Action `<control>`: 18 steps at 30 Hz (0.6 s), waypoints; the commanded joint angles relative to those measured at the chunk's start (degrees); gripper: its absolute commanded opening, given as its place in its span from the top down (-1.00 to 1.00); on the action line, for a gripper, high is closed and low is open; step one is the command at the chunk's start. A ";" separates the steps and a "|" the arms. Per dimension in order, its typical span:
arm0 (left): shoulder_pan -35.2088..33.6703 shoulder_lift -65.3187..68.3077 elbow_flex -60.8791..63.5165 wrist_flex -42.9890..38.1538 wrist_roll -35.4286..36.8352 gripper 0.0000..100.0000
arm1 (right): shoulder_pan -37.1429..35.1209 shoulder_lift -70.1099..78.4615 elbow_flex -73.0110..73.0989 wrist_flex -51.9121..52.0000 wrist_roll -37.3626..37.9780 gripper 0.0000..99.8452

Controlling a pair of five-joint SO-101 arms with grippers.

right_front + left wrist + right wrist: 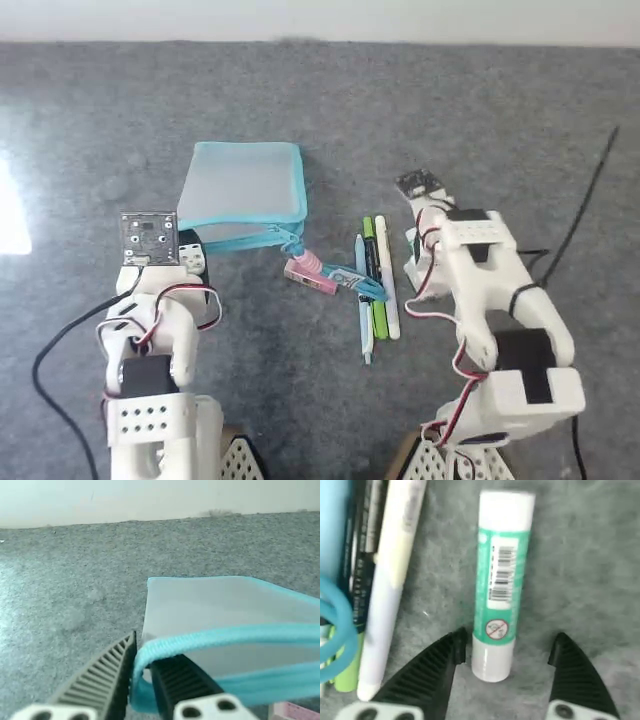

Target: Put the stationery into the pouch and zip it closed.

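The frosted, teal-zipped pouch [240, 190] lies flat, its zip open. The left gripper [144, 652] is clamped on the pouch's teal lip at a corner, probably to steady the mouth for loading. The right gripper [510, 642] hangs spread wide astride the glue stick [502, 555] (touching nothing), just beside the pens [378, 280], all outside the pouch.

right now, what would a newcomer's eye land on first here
The translucent pouch with its teal zipper stands out mid-table, its near corner pinched by the left tool. To its right lies a row of pens. Beside them the right tool hangs open above a green-labelled glue stick.
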 commanded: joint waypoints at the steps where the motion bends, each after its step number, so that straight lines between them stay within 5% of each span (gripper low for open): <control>1: -0.53 -0.26 -0.57 -1.76 0.88 0.98 | 2.42 0.75 -4.22 0.66 -3.08 0.76; 4: -0.53 -0.26 -0.57 -1.76 0.88 0.98 | 4.18 0.66 -4.92 1.27 -3.69 1.00; 12: -0.18 -0.26 -0.48 -1.85 0.97 0.98 | 5.49 -11.47 -10.73 15.78 -3.16 0.98; 18: 4.84 -0.26 2.15 -4.84 1.05 0.98 | -8.40 -34.95 -11.08 27.47 -4.22 0.98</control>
